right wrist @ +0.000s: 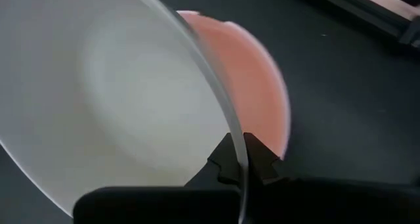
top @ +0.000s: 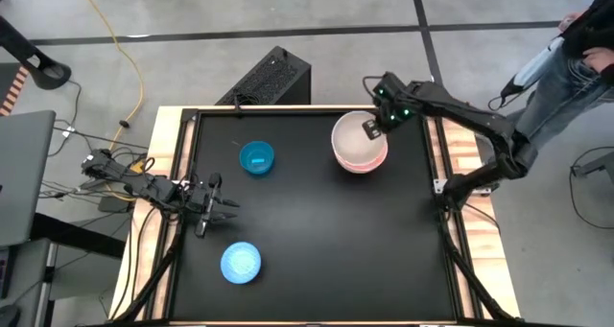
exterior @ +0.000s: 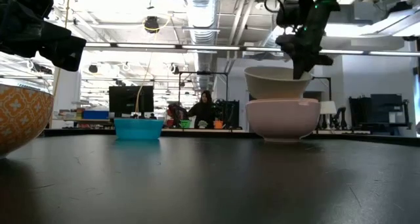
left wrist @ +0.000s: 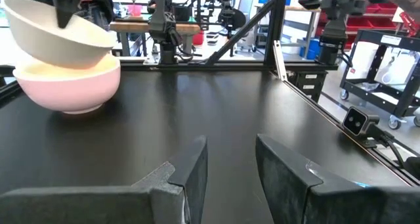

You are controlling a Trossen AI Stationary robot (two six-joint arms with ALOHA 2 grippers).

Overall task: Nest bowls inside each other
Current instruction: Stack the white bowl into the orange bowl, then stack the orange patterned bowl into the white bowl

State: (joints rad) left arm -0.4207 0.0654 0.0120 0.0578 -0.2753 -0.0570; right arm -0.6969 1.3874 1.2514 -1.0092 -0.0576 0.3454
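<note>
A pale pink bowl [top: 363,160] stands upright on the black table at the far right. Right over it hangs a white bowl [top: 351,138], tilted, with my right gripper [top: 371,128] shut on it. In the low view the white bowl [exterior: 277,83] has its base at the pink bowl's [exterior: 282,120] rim; whether they touch, I cannot tell. One blue bowl [top: 256,158] stands left of them. A second blue bowl [top: 241,263] sits near the front left. My left gripper [top: 227,204] waits open at the table's left side, level. My right gripper pinches the white bowl's rim [right wrist: 231,129], one finger inside the bowl and one outside. It has the rim on the bowl's far right side [top: 368,126]. The fingers come from above, pointing steeply down. The bowl hangs tilted over the pink bowl.
In the low view an orange-patterned bowl wall [exterior: 23,119] fills the near left. A black box [top: 273,78] lies beyond the far edge. A person [top: 580,54] stands past the far right corner. The table's middle and near right [top: 365,250] hold nothing.
</note>
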